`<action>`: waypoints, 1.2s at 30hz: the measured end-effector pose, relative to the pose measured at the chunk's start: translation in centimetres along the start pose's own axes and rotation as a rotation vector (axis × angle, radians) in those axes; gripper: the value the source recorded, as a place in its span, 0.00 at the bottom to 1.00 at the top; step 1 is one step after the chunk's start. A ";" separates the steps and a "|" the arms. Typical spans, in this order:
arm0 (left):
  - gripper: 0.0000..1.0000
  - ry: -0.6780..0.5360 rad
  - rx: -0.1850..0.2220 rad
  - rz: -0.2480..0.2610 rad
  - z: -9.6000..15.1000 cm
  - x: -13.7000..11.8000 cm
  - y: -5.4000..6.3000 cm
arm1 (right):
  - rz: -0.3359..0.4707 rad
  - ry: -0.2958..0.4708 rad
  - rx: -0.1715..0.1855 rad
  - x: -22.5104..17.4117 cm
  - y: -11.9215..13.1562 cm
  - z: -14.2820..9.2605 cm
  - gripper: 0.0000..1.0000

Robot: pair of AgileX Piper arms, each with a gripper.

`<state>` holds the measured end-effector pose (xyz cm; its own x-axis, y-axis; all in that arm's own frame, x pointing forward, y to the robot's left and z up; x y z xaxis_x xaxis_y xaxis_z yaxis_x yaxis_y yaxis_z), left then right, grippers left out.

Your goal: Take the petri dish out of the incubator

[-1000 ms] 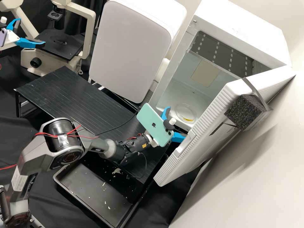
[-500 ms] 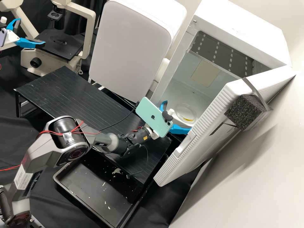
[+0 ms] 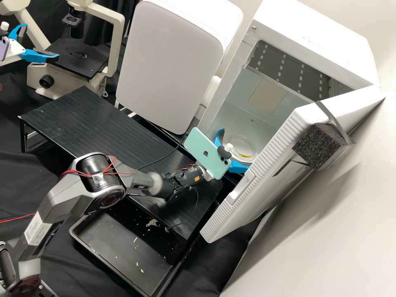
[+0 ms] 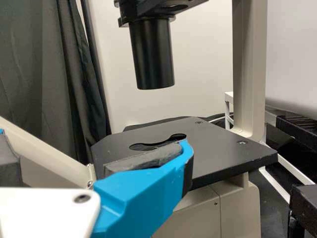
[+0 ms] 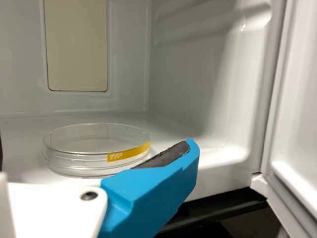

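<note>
Nearest, we see a shallow black tray (image 3: 119, 251), strewn with pale flecks. Beyond it, the right gripper (image 3: 235, 149), beneath a mint phone (image 3: 202, 148), stands at the incubator's (image 3: 313, 33) open front, its blue fingers spread around nothing. Just past them we find the lidded petri dish (image 5: 94, 151), lying flat on the incubator floor near its front edge, a yellow band on its side. Well apart, we note the left gripper (image 3: 41, 41), fingers likewise parted, by an edge of the microscope stage (image 3: 78, 57).
</note>
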<state>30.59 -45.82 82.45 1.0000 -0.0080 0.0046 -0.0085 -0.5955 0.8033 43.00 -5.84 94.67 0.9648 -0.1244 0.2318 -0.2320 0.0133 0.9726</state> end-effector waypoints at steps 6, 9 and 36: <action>1.00 0.000 0.000 0.000 0.0 0.0 0.0 | -0.017 0.010 0.012 0.2 0.1 0.0 0.00; 1.00 0.000 0.000 0.000 0.0 0.0 0.0 | -0.027 0.015 0.004 0.4 0.1 -0.1 0.00; 1.00 0.000 0.000 0.000 0.0 0.0 0.0 | -0.047 0.018 -0.016 0.7 0.3 -0.1 0.00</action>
<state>30.59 -45.82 82.45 1.0000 -0.0080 0.0046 -0.0085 -0.5955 0.8033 43.60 -5.80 95.09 0.9767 -0.1073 0.1860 -0.1845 0.0237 0.9826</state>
